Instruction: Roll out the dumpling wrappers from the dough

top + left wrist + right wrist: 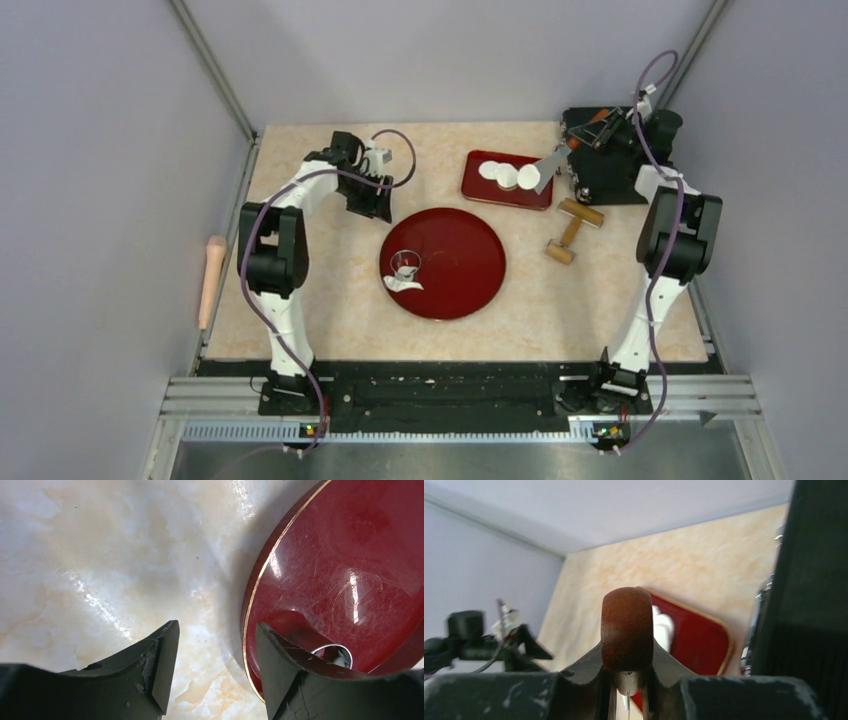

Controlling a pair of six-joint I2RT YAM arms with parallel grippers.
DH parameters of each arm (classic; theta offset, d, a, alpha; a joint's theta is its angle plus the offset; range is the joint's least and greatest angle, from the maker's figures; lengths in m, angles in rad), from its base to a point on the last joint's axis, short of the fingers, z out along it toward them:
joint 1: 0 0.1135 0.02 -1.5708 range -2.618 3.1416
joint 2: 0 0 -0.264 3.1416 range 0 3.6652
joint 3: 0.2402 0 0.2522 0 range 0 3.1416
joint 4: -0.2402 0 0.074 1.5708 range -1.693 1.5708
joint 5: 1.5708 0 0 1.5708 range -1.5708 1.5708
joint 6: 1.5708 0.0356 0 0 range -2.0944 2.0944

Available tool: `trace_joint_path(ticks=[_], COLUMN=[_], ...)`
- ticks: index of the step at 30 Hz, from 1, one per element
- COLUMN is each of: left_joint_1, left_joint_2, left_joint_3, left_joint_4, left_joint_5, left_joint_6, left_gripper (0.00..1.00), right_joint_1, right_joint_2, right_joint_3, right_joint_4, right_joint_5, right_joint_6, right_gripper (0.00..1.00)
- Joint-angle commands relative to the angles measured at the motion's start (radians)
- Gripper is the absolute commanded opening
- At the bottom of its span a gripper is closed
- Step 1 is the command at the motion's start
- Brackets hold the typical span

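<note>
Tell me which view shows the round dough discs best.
Top view: the discs lie plainly on the rectangular tray. The right wrist view shows only a sliver of them behind a wooden handle; the left wrist view shows none.

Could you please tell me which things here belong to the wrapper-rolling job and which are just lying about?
Job: dumpling wrappers on the rectangular tray; dough scrap and glass cup on the round plate; scraper in the right hand; wooden roller.
Lying about: peach pin off to the left; black box.
</note>
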Motion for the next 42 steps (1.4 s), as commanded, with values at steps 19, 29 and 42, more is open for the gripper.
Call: trace_joint_path(ticks=[19, 29, 42], left_joint_1=[0.042, 0.042, 0.043], left_joint_2=[-0.125, -0.133, -0.148], left_joint_3=[-0.084, -0.102, -0.095], left_joint_4=[0.057, 0.071, 0.062], left_joint_5=[0.048, 0.044, 0.037], left_joint_6=[0.014, 0.013, 0.031], left_gripper=[0.65, 0.65, 0.73], right_joint_1=[0.359, 0.514, 0.547], right_joint_2=[-0.284, -0.282, -0.343], right_joint_3=[0.012, -0.045, 0.023], right_joint_4=[-0.364, -0.352, -0.447], right_joint_5=[0.931, 1.043, 1.094], right_joint_6=[-1.063, -1.206, -1.195], right_gripper=[0.00, 0.00, 0.00])
